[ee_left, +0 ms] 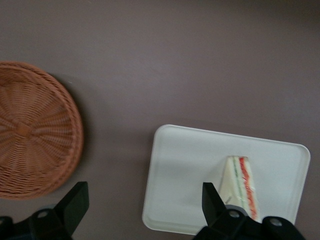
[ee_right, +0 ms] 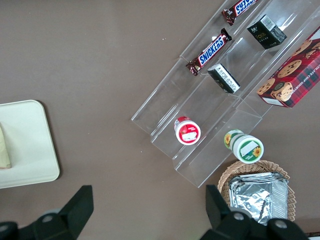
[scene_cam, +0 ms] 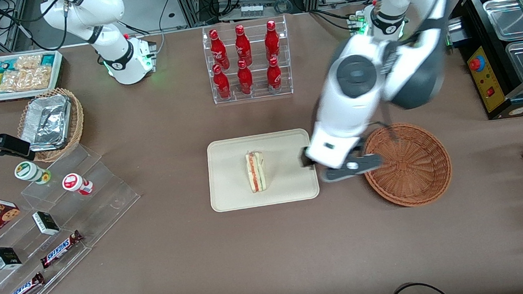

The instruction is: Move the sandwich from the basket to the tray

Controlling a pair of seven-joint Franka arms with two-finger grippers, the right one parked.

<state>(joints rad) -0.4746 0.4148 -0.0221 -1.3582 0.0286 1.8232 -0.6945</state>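
On tray (scene_cam: 232, 188): sandwich (scene_cam: 255, 171); gripper (ee_left: 142, 205) open above.

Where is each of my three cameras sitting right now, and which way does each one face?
Front view: high up, facing the robots, looking down on the table; shows both arms, the working arm's tool above the gap between tray and basket.
Left wrist view: on the working arm, looking down; its open fingers frame the empty basket, tray and sandwich.
Right wrist view: on the parked arm, looking down at clear snack shelves.
All three share the tray.
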